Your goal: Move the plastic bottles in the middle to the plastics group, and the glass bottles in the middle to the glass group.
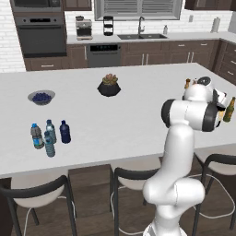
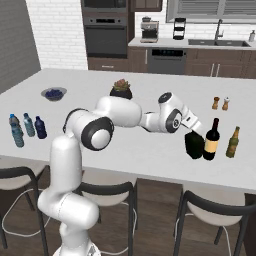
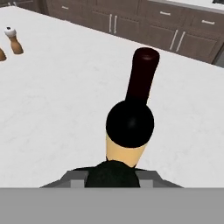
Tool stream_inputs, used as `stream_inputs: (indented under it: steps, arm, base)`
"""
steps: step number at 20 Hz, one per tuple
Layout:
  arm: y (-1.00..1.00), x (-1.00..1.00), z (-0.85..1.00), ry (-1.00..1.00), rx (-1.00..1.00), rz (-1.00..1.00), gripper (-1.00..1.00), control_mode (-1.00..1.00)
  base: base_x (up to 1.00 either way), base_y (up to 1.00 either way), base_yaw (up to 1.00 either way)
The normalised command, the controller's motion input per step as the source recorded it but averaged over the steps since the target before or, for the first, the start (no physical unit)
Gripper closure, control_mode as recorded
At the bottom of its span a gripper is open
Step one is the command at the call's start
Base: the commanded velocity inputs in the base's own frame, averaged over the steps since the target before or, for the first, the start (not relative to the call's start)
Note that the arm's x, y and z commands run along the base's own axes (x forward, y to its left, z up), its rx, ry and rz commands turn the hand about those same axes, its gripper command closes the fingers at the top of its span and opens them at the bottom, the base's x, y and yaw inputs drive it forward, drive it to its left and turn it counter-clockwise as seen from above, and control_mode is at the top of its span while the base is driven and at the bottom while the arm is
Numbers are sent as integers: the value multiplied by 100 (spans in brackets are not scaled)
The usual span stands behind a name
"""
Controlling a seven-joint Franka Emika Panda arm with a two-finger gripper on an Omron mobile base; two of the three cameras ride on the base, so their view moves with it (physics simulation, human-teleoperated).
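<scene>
One squat black bottle (image 2: 194,145) stands upright on the surface (image 2: 150,150), touching or just left of the tall wine bottle (image 2: 212,139), with the olive-green bottle (image 2: 232,142) further right. My fingers (image 2: 192,131) sit clenched on its short neck from above. I judge it already in the glass group, so the next move is to let go and lift straight up.
</scene>
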Motion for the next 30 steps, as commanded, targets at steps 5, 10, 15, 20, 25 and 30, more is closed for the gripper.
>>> stream_inputs:
  steps: [5, 10, 15, 20, 25, 30]
  arm:
    - [-4, 2, -37, 0, 0, -1, 100, -100]
    - [0, 0, -41, 0, 0, 0, 100, -100]
    - [0, 0, -31, 0, 0, 0, 100, -100]
    - [0, 0, -2, 0, 0, 0, 100, -100]
    - [0, 0, 0, 0, 0, 0, -100, -100]
    - [0, 0, 3, -1, 0, 0, -100, -100]
  base:
    - [0, 0, 0]
    - [0, 0, 0]
    - [0, 0, 0]
    - [0, 0, 0]
    - [0, 0, 0]
    - [0, 0, 0]
